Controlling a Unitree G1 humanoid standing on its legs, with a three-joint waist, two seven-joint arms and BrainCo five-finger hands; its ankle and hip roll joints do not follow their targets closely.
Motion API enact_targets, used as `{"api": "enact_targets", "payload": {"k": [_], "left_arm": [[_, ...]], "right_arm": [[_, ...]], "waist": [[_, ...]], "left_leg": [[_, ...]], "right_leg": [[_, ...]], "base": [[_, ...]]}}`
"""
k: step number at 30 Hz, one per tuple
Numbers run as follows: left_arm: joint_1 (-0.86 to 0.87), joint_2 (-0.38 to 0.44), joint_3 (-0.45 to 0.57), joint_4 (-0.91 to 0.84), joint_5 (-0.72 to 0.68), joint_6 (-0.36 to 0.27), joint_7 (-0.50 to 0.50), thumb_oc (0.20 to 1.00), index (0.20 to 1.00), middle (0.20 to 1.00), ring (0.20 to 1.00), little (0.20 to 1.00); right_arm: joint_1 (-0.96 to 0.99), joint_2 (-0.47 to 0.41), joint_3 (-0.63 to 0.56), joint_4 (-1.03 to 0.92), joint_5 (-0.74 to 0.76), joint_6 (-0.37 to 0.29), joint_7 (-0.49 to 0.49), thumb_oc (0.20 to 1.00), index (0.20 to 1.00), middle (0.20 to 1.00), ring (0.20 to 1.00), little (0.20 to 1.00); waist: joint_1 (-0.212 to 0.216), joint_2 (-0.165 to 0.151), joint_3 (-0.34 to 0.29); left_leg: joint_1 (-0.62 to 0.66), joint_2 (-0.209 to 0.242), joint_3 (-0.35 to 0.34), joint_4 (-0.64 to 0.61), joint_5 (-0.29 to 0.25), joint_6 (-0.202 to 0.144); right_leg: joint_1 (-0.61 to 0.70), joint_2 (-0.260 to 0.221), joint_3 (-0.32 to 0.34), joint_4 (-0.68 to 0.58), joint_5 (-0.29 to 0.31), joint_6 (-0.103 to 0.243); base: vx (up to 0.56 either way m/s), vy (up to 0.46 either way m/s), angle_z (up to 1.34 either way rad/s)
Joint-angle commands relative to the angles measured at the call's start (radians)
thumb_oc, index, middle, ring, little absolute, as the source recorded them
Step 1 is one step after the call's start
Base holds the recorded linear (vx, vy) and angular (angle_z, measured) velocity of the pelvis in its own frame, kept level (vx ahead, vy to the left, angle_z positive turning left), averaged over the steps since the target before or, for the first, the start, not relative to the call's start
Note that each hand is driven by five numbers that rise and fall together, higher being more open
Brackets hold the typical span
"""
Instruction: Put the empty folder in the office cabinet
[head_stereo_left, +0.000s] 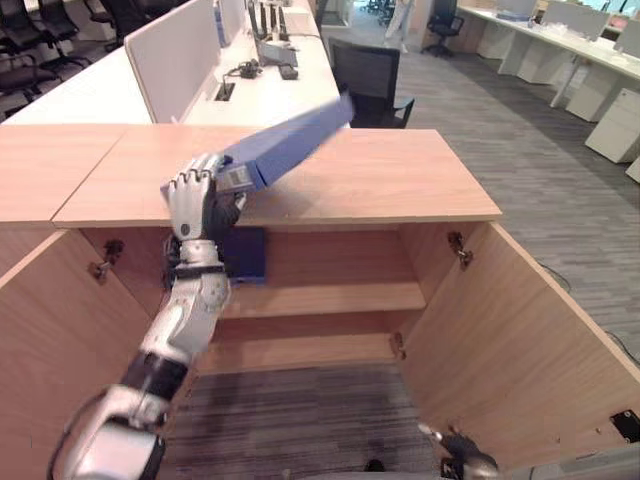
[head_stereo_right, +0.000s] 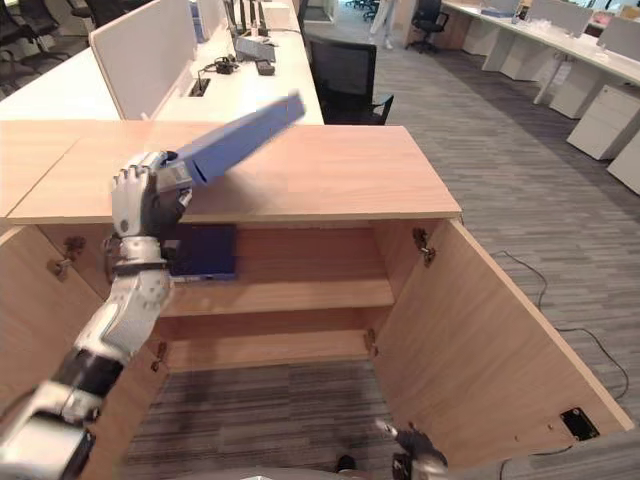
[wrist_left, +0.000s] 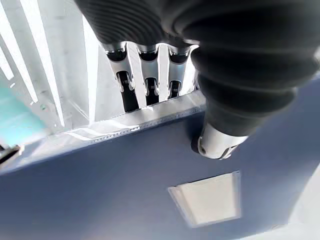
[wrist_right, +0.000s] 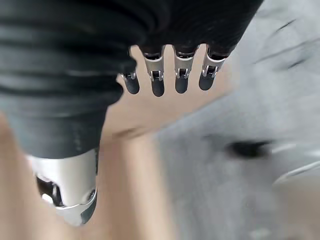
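left hand fingers around folder

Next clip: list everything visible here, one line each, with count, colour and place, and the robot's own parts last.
folder: one, blue, held tilted above the cabinet top
second folder: one, dark blue, on the cabinet's upper shelf, left side
cabinet: one, light wood, both doors open
desks: several, white, behind the cabinet and far right
office chairs: several, black, behind the cabinet and far left
left hand: one, silver, curled round the blue folder's lower end
right hand: one, silver, fingers relaxed, low by the right door
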Motion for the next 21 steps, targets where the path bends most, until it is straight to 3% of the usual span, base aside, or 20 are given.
{"api": "enact_targets", "payload": {"k": [1, 2, 3, 5, 6, 10, 21], "left_arm": [[0.004, -0.036, 0.075, 0.021, -0.272, -0.078, -0.075, 0.2, 0.2, 0.2, 0.2, 0.2], [0.066, -0.055, 0.118, -0.055, -0.477, -0.161, -0.159, 0.2, 0.2, 0.2, 0.2, 0.2], [0.069, -0.055, 0.12, -0.058, -0.48, -0.16, -0.162, 0.2, 0.2, 0.2, 0.2, 0.2], [0.15, -0.078, 0.181, -0.122, -0.794, -0.231, -0.314, 0.2, 0.2, 0.2, 0.2, 0.2], [0.152, -0.078, 0.183, -0.123, -0.799, -0.231, -0.318, 0.2, 0.2, 0.2, 0.2, 0.2], [0.215, -0.132, 0.213, -0.161, -1.053, -0.246, -0.432, 0.2, 0.2, 0.2, 0.2, 0.2], [0.265, -0.206, 0.219, -0.151, -1.304, -0.252, -0.549, 0.2, 0.2, 0.2, 0.2, 0.2]], "right_arm": [[-0.071, -0.024, 0.02, -0.088, 0.053, -0.035, 0.04, 1.0, 1.0, 1.0, 1.0, 1.0], [-0.052, -0.059, 0.005, -0.202, 0.082, -0.039, 0.082, 1.0, 1.0, 1.0, 1.0, 1.0], [-0.051, -0.06, 0.006, -0.204, 0.082, -0.038, 0.082, 1.0, 1.0, 1.0, 1.0, 1.0], [-0.03, -0.107, -0.024, -0.36, 0.14, -0.046, 0.152, 1.0, 1.0, 1.0, 1.0, 1.0], [-0.028, -0.108, -0.024, -0.363, 0.141, -0.044, 0.152, 1.0, 1.0, 1.0, 1.0, 1.0], [-0.006, -0.135, -0.063, -0.558, 0.221, -0.05, 0.225, 1.0, 1.0, 1.0, 1.0, 1.0], [0.01, -0.104, -0.113, -0.909, 0.512, -0.105, 0.384, 1.0, 1.0, 1.0, 1.0, 1.0]], "waist": [[0.017, -0.017, 0.045], [0.026, -0.012, 0.049], [0.025, -0.013, 0.047], [0.038, -0.007, 0.05], [0.037, -0.007, 0.049], [0.053, -0.004, 0.05], [0.072, 0.0, 0.049]], "left_leg": [[0.02, 0.001, -0.074, 0.012, -0.103, -0.005], [0.017, 0.001, -0.082, 0.012, -0.102, -0.005], [0.014, 0.0, -0.082, 0.012, -0.099, -0.005], [0.004, -0.001, -0.094, 0.012, -0.093, -0.005], [0.004, -0.001, -0.094, 0.012, -0.093, -0.005], [-0.005, -0.004, -0.11, 0.012, -0.089, -0.004], [-0.018, -0.012, -0.128, 0.012, -0.086, -0.003]], "right_leg": [[0.049, -0.092, -0.084, 0.028, 0.041, 0.088], [0.053, -0.092, -0.093, 0.028, 0.037, 0.088], [0.051, -0.092, -0.093, 0.027, 0.039, 0.087], [0.053, -0.094, -0.105, 0.023, 0.037, 0.086], [0.054, -0.094, -0.106, 0.023, 0.037, 0.086], [0.064, -0.098, -0.13, 0.015, 0.033, 0.086], [0.076, -0.1, -0.149, 0.014, 0.016, 0.085]], "base": [[0.0, -0.047, 0.09], [-0.01, -0.028, 0.05], [-0.01, -0.039, 0.1], [-0.02, -0.038, 0.15], [-0.01, -0.033, 0.12], [-0.01, -0.027, 0.15], [-0.01, -0.013, 0.08]]}}
